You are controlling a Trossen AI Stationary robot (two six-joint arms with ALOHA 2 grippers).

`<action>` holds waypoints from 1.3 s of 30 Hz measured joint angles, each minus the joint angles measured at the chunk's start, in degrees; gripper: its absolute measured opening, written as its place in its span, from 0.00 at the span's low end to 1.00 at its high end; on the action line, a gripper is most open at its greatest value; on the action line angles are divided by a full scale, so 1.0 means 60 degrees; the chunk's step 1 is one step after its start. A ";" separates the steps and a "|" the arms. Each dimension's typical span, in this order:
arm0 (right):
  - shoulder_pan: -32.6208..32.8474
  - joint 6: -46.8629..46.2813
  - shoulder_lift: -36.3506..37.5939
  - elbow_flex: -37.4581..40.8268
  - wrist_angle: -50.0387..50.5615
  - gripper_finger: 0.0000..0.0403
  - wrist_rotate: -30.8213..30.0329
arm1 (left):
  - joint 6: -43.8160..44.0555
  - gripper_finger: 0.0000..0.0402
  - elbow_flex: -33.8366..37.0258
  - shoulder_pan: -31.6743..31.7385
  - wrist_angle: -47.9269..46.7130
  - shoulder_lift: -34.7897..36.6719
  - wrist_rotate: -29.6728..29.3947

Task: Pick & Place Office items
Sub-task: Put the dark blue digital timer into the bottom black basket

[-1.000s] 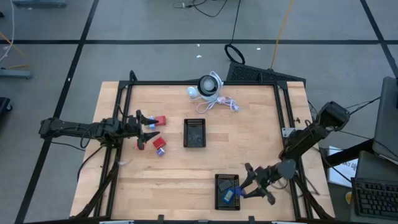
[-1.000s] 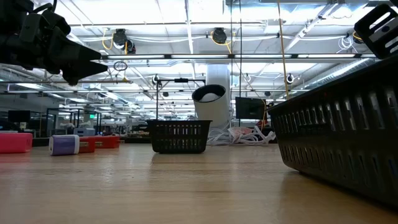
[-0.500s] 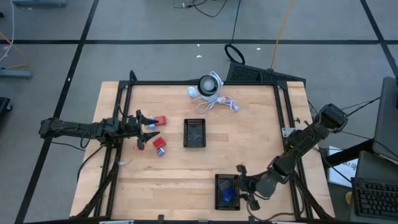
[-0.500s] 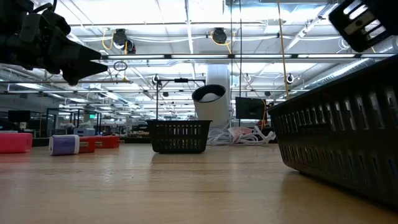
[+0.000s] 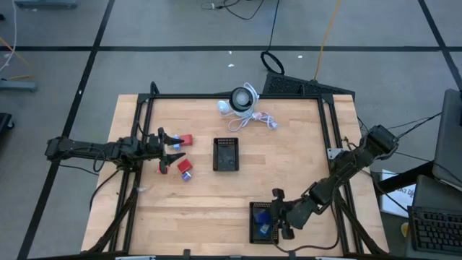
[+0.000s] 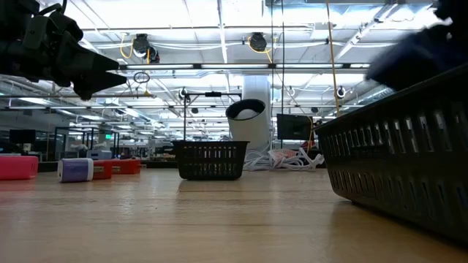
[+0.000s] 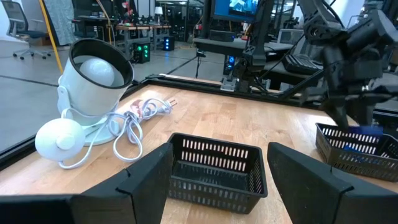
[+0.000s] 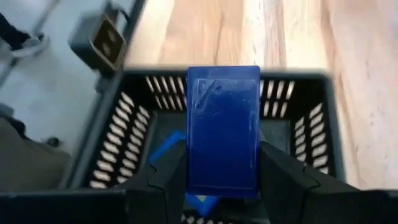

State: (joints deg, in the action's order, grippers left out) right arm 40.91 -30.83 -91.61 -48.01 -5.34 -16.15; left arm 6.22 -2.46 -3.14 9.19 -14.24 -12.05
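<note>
R gripper (image 5: 278, 222) clamped on blue block (image 8: 223, 127), hanging over near tray (image 5: 254, 209) at table's front edge, prob. lined up for drop; another blue piece (image 8: 166, 148) already inside. L gripper (image 5: 173, 152) spread wide, idle near red blocks (image 5: 186, 140) at table's left. Middle tray (image 5: 226, 154) looks empty.

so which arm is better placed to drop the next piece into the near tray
Right. The right gripper holds a blue block directly above the near black tray. The left gripper hangs open across the table by the red pieces.
</note>
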 joint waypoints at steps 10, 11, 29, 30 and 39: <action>0.0000 0.0016 -0.0507 0.0004 -0.0055 0.37 0.0001 | 0.0000 0.66 0.0000 -0.0002 0.0000 0.0000 0.0000; 0.0000 0.0039 -0.0507 0.0000 -0.0069 0.37 -0.0002 | 0.0000 0.66 0.0000 -0.0002 0.0002 0.0000 0.0000; 0.0000 0.0291 -0.0474 0.0004 -0.0037 0.39 -0.0005 | 0.0000 0.66 0.0000 -0.0003 0.0001 0.0000 0.0000; 0.0000 0.0288 -0.0474 0.0004 -0.0037 0.40 -0.0005 | 0.0000 0.66 0.0000 -0.0003 0.0000 0.0000 0.0000; 0.0000 0.0246 -0.0474 0.0007 -0.0044 0.42 0.0656 | 0.0000 0.66 0.0000 -0.0004 0.0002 0.0000 0.0000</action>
State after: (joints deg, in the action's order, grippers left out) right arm 40.91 -29.35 -94.45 -47.97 -5.61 -12.21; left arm 6.22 -2.46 -3.16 9.20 -14.24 -12.05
